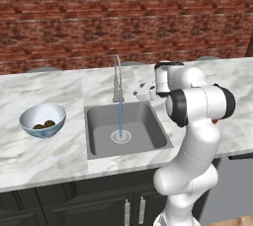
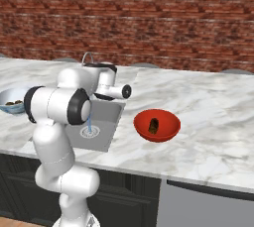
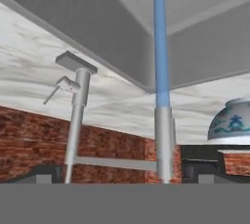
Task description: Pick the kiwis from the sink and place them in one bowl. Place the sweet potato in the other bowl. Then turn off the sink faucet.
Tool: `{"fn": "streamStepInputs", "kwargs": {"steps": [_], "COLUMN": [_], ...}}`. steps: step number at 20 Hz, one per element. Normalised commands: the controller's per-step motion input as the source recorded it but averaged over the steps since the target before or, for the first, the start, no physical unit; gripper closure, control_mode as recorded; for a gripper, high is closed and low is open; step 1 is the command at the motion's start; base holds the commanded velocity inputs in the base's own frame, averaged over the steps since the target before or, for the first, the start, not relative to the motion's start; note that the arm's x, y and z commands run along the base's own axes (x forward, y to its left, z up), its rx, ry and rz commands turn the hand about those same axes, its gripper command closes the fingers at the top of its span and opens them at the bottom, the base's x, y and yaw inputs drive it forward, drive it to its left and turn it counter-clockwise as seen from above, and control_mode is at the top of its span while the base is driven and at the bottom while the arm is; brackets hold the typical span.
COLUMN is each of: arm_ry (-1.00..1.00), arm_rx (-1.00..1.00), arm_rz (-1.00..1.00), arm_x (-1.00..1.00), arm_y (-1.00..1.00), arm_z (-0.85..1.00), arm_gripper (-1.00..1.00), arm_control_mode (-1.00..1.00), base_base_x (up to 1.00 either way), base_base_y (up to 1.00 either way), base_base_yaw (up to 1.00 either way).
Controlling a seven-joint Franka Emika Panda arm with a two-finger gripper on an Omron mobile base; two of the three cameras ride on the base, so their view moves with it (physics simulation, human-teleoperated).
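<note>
**Fruit sorted, water running, gripper spread by the tap**

The 2 kiwis point(image 1: 44, 125) lie side by side in the white and blue bowl point(image 1: 43, 120), which stands on the marble bench point(image 1: 44, 156) well to the left of the sink point(image 1: 126, 129). The sweet potato point(image 2: 154, 125) rests in the red bowl point(image 2: 157, 125), on the bench to the right of the sink. The basin holds no fruit; a thin blue stream of water point(image 1: 120, 119) falls from the faucet point(image 1: 117, 79) straight onto the round drain point(image 1: 120, 136).

The arm reaches forward over the right rear corner of the sink, and its gripper point(image 1: 143, 92) sits near the faucet, just to its right, at about the height of the base. In the hand view the picture is rolled upside down: the faucet's upright stem, its small side lever point(image 3: 58, 88) and the spout stand close ahead, with the stream running from the spout's end to the drain. The gripper's fingers are spread wide and hold nothing.
</note>
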Motion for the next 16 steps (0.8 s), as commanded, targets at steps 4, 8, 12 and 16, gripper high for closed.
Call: {"fn": "streamStepInputs", "kwargs": {"steps": [4,8,12,16], "arm_ry": [0.0,0.0,0.0,0.0], "arm_rx": [0.0,0.0,0.0,0.0], "arm_rz": [0.0,0.0,0.0,0.0], "arm_x": [0.17,0.27,0.34,0.31], "arm_y": [-0.05,0.0,0.0,0.0], "arm_z": [-0.2,-0.21,-0.18,-0.12], "arm_gripper": [-1.0,-1.0,-1.0,-1.0], "arm_control_mode": [-1.0,-1.0,-1.0,-1.0], "base_base_x": [0.0,0.0,0.0,0.0], "base_base_y": [0.0,0.0,0.0,0.0], "base_base_yaw": [0.0,0.0,0.0,0.0]}}
